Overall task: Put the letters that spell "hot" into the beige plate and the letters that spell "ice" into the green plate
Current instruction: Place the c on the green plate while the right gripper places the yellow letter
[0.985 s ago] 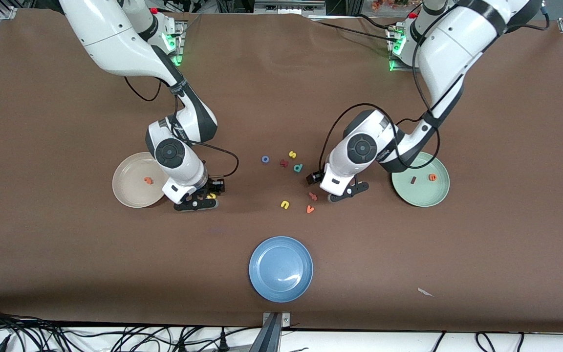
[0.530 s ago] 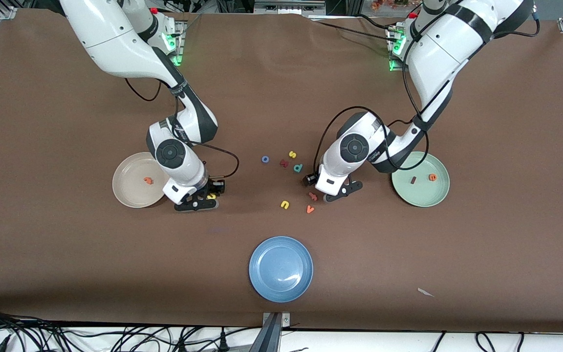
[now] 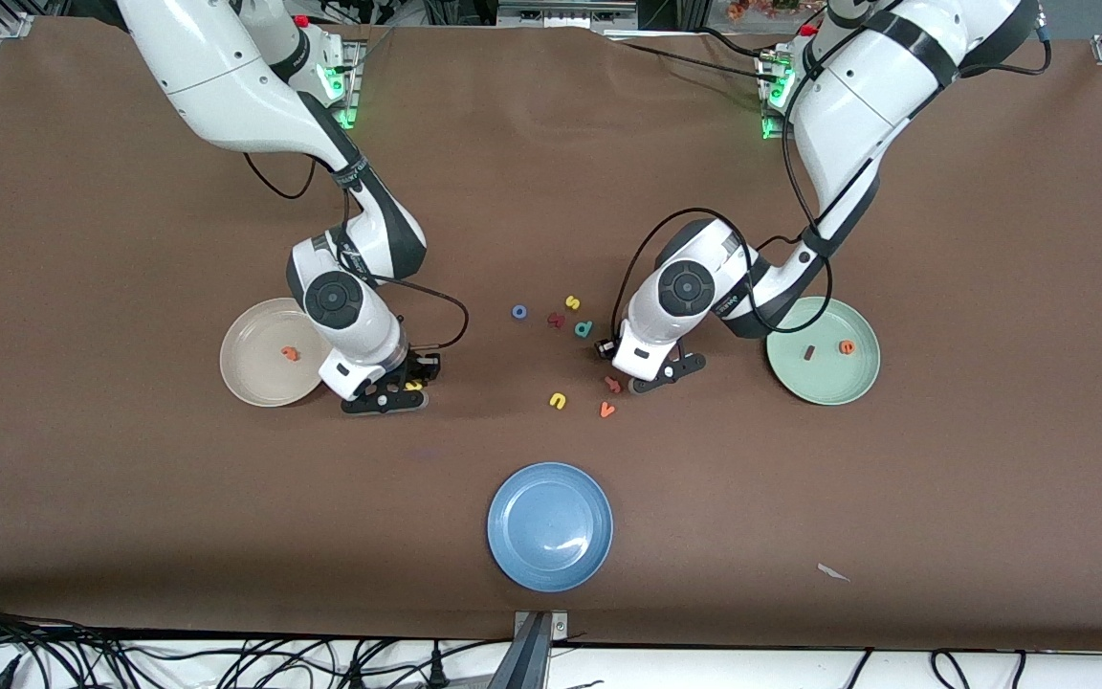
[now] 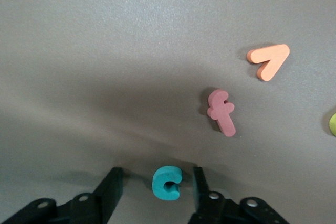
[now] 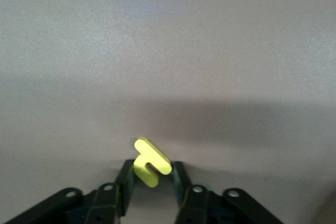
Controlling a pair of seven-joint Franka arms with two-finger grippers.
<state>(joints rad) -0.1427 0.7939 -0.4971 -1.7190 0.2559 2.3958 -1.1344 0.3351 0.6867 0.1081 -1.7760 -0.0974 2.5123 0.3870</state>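
Between my left gripper's (image 4: pixel 155 190) half-open jaws sits the teal c (image 4: pixel 167 183); my right gripper (image 5: pixel 152 179) pinches the yellow h (image 5: pixel 151 163), whose corner grip might slip

The left hand (image 4: pixel 157 195) has moved over the teal c (image 4: pixel 167 183) while the right hand (image 5: pixel 151 182) pinched the yellow h (image 5: pixel 151 163).

Front camera is looking down from high across the table (image 3: pixel 130 536), facing both bases. Wrist cameras are hovering close over its brown surface, sharing small patches with the front view.
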